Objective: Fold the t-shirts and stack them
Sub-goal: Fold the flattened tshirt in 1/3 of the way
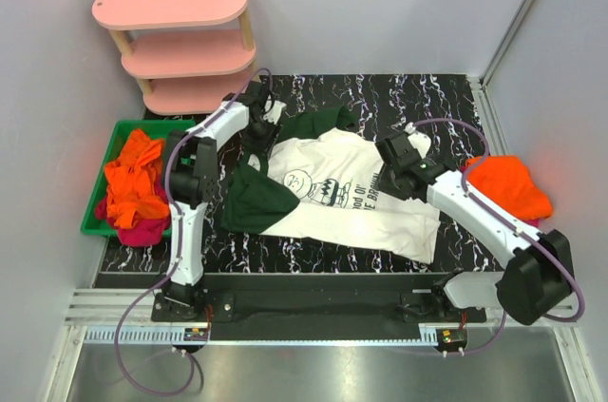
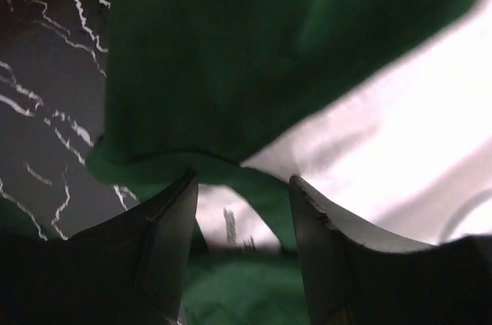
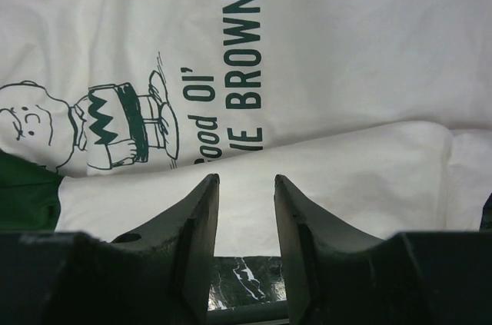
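Left hand and right hand both stand apart, empty; advise pinching sleeve hem and shirt edge squarely (one layer only) before folding.

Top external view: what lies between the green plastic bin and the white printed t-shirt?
The white-and-black left arm over black marbled tabletop, seen in top external view.
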Controlling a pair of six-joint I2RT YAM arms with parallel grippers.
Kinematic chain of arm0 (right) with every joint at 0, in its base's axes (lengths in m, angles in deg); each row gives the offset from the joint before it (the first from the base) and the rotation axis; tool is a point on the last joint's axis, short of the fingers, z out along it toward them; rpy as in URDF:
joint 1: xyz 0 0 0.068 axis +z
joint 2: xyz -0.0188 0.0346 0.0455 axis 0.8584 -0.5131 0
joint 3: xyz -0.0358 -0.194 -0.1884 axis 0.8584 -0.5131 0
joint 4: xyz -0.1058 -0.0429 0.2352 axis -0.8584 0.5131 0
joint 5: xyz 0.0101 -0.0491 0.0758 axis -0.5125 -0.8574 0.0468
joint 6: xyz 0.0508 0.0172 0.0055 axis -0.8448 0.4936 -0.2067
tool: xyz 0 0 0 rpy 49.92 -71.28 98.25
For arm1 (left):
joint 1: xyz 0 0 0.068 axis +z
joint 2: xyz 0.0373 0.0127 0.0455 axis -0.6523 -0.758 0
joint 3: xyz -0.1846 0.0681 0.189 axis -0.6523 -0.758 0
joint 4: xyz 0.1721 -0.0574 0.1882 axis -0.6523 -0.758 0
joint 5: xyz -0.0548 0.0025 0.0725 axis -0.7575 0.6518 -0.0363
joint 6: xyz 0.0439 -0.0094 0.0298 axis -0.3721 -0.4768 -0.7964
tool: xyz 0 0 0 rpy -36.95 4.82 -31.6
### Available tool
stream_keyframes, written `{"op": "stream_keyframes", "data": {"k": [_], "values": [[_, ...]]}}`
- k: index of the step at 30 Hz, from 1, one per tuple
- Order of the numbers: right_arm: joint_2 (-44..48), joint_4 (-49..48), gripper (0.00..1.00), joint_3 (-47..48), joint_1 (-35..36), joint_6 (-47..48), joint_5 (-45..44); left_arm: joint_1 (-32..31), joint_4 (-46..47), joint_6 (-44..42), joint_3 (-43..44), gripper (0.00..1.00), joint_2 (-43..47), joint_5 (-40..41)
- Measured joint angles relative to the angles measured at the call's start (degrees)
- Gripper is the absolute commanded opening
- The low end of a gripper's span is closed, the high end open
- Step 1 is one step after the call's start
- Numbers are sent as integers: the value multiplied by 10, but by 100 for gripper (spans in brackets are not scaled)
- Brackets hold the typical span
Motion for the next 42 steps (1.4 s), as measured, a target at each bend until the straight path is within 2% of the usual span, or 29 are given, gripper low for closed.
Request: {"op": "stream_keyframes", "data": {"k": [9, 16, 22, 23, 24, 26, 28, 29, 36, 42], "values": [[32, 1, 44, 6, 1, 14, -22, 1, -13, -8, 67, 55, -35, 83], [-8, 4, 44, 31, 1, 35, -25, 37, -30, -26, 38, 54, -34, 119], [-42, -1, 44, 43, 1, 51, -24, 68, -26, -27, 10, 59, -17, 106], [-45, -3, 44, 44, 1, 53, -23, 71, -22, -24, 5, 56, -13, 98], [-47, -3, 44, 44, 1, 55, -23, 73, -20, -21, 2, 42, -12, 93], [-50, -3, 44, 46, 1, 59, -23, 77, -20, -12, 0, 28, -11, 79], [-51, -4, 45, 48, 1, 64, -24, 75, -23, -6, 0, 4, -11, 72], [-51, -5, 45, 49, 1, 66, -24, 75, -25, -5, 0, 0, -11, 72], [-49, -5, 45, 50, 1, 71, -28, 71, -8, -8, -37, 0, 7, 89], [-50, -5, 45, 50, 1, 73, -31, 104, -7, -8, -90, 0, 40, 102]]}}
